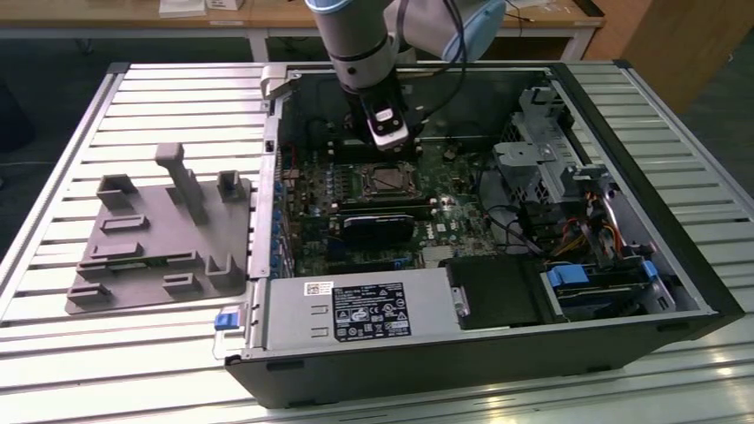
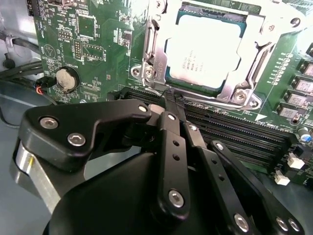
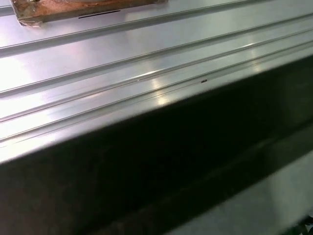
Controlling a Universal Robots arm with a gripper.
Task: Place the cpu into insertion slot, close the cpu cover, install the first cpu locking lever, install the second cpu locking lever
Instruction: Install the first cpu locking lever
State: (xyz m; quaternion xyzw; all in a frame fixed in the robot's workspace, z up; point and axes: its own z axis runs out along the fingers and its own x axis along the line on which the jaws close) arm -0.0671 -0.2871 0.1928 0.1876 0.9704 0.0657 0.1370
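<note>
An open black computer case (image 1: 471, 367) is carried on the ribbed silver metal bench (image 1: 130, 353), with a green motherboard (image 2: 88, 39) laid inside. In the second wrist view, the black gripper (image 2: 172, 99) is seen clenched, tips together, just beside the square dark insertion slot (image 2: 215, 11). The flat silver-grey cpu (image 2: 205, 46) is seated in that slot, and the thin silvery cpu cover (image 2: 151, 54) is lowered around it.

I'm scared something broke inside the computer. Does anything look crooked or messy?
Nothing stands out. The cpu sits flat and square, the cpu cover framing it evenly, and the green motherboard shows no spill or break.
</note>
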